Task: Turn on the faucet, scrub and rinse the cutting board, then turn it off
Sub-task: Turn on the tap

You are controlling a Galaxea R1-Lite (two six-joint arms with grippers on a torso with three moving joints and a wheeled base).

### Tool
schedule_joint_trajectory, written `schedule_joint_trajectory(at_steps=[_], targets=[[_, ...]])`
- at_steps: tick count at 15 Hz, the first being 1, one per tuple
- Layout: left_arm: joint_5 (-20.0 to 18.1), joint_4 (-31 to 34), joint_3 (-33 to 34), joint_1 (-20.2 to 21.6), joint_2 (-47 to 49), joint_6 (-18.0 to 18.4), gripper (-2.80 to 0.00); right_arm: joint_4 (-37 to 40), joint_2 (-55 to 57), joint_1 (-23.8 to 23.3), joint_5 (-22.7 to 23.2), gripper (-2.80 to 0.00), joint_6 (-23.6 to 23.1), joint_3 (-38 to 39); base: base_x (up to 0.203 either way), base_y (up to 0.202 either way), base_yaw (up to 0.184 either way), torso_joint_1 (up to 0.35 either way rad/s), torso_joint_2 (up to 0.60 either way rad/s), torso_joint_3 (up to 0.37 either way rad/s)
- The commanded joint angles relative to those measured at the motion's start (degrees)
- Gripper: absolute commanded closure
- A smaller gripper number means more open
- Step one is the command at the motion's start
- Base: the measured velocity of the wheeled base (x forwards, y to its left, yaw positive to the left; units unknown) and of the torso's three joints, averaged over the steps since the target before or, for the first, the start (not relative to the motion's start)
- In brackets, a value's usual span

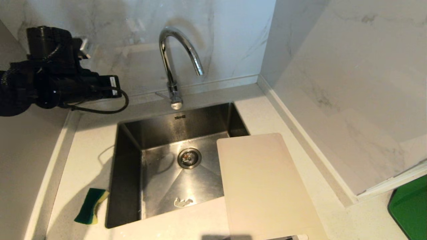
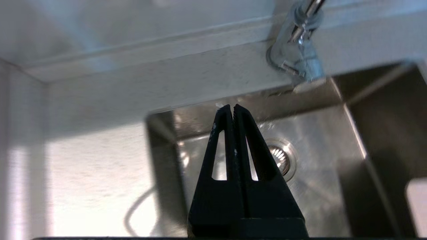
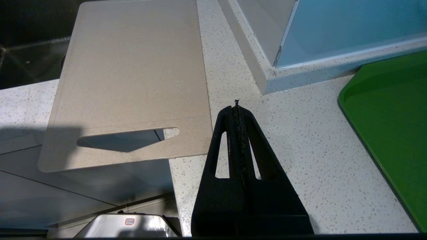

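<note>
I am seeing my left gripper with its fingers pressed together on nothing, hanging over the back left part of the sink, well apart from the faucet. The faucet is standing upright behind the sink's rear rim, its arched spout curving toward the basin. My right gripper is also pinched closed and empty, sitting over the counter just beside the cutting board. The board is lying flat with its long axis running front to back, its far end overhanging the sink's right side, its slotted handle end jutting past the counter's front edge. A sponge is lying left of the sink; a green tray is lying far right.
</note>
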Motion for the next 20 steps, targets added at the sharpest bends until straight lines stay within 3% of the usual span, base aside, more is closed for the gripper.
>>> schedule_joint_trajectory(at_steps=[1,3,7,10,11,20], targets=[[4.2,1.8,-6.6,-2.9,7.4,-5.1,0.00,0.0,0.0,0.0,0.0,0.00,0.0,-0.1,0.000,0.000,0.000,0.000,0.00,0.000],[7.9,4.3,-10.4,-5.3,11.1,-10.6,0.00,0.0,0.0,0.0,0.0,0.00,0.0,-0.1,0.000,0.000,0.000,0.000,0.00,0.000],[8.9,6.1,-18.4,-6.7,15.7,-17.9,0.00,0.0,0.0,0.0,0.0,0.00,0.0,0.0,0.000,0.000,0.000,0.000,0.00,0.000],[11.5,6.2,-22.6,-7.2,18.3,-20.5,0.00,0.0,0.0,0.0,0.0,0.00,0.0,0.0,0.000,0.000,0.000,0.000,0.00,0.000],[12.5,6.2,-24.2,-7.4,19.5,-21.5,-2.80,0.0,0.0,0.0,0.0,0.00,0.0,0.0,0.000,0.000,0.000,0.000,0.00,0.000],[13.8,2.5,-24.6,-8.8,20.2,-26.0,-2.80,0.0,0.0,0.0,0.0,0.00,0.0,0.0,0.000,0.000,0.000,0.000,0.00,0.000]])
